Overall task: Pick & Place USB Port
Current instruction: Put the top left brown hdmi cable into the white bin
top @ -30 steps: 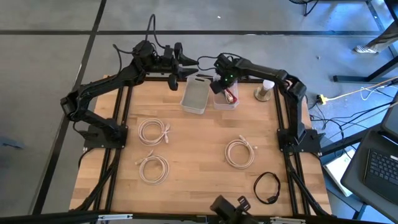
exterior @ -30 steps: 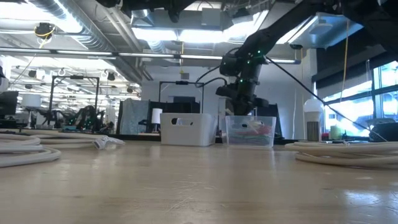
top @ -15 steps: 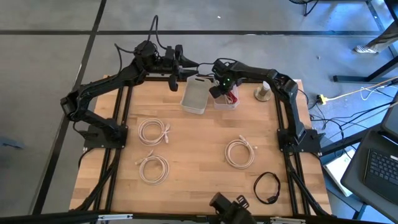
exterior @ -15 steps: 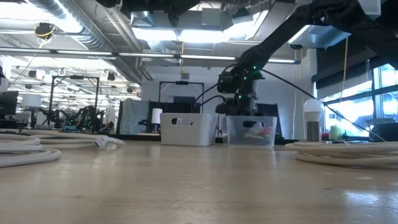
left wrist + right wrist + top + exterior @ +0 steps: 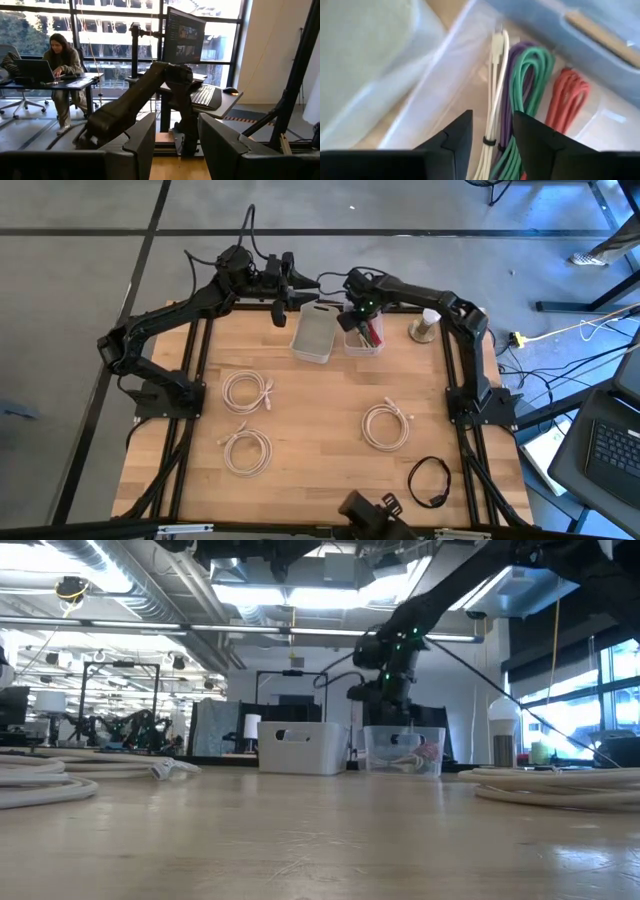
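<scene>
A clear bin (image 5: pixel 365 352) at the table's far side holds bundled cables: white (image 5: pixel 496 85), purple (image 5: pixel 512 95), green (image 5: pixel 532 75) and red (image 5: pixel 567 97). The white cable's USB plug end (image 5: pixel 496 46) points at the bin's wall. My right gripper (image 5: pixel 492 131) hangs open just over this bin (image 5: pixel 430 755), pointing steeply down, one finger on either side of the white cable and above it. My left gripper (image 5: pixel 284 288) waits open and level above the far edge, nothing between its fingers (image 5: pixel 145 135).
A white bin (image 5: pixel 314 333) stands right beside the clear one, on its left. Three white cable coils (image 5: pixel 247 392) (image 5: pixel 246 451) (image 5: pixel 386 425) and a black one (image 5: pixel 429 481) lie on the table. A white-capped bottle (image 5: pixel 428 327) stands at the far right.
My right gripper dipped into the clear bin, then rose back to just above the bin's rim, and it has opened. The left arm has kept still.
</scene>
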{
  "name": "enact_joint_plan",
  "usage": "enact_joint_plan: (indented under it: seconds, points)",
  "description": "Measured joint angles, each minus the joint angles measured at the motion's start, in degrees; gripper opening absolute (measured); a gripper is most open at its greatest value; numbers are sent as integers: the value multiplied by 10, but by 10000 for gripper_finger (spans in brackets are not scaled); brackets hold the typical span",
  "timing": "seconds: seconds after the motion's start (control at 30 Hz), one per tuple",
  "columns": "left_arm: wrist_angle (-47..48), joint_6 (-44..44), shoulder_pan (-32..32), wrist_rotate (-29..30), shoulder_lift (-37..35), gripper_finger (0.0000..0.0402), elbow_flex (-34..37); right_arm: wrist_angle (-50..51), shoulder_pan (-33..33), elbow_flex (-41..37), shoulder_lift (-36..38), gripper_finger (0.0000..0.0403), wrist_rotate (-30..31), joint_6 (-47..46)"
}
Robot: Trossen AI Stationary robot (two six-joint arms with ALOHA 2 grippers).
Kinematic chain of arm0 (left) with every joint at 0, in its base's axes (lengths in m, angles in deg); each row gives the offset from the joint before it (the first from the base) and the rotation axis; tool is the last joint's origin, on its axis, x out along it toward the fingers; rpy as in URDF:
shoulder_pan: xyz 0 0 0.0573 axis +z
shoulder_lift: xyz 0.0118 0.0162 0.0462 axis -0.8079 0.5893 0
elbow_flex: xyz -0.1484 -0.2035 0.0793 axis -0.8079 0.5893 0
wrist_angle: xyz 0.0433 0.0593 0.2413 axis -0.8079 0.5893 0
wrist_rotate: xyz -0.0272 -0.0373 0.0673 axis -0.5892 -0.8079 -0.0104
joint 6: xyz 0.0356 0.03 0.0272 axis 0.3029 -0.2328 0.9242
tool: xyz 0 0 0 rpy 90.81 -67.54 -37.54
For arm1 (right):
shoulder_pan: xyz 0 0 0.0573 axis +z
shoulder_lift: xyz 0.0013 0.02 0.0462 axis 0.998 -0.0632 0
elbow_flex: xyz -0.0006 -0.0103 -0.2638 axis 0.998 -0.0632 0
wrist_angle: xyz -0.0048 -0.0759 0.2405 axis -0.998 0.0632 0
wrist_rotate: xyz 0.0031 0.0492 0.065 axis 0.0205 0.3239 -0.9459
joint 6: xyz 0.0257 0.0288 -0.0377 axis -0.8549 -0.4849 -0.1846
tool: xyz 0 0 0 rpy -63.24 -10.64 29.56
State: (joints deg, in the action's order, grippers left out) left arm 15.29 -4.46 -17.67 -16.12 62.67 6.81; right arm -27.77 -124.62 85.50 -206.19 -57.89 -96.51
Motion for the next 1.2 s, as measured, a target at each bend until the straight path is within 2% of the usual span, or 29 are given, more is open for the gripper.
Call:
enact_joint_plan:
  seconds: [0.17,0.33,0.47,0.67,0.8,0.93,1.07,1.2]
  points:
    - [3,0,0,-1,-2,141,0,11,5,0,55,138,25,7]
    - [73,29,2,-5,-29,141,0,31,18,0,136,128,60,44]
    - [211,55,7,-5,-66,141,0,43,32,0,213,123,47,59]
    - [529,134,7,10,-126,141,0,51,68,0,318,122,40,75]
    - [712,166,6,86,-155,141,0,49,87,0,367,122,40,79]
    - [827,170,-6,191,-161,141,0,43,97,0,393,122,43,77]
    - [852,170,-23,288,-155,141,19,29,103,0,395,122,45,77]
    - [858,194,-35,316,-140,146,58,21,113,0,387,122,45,76]
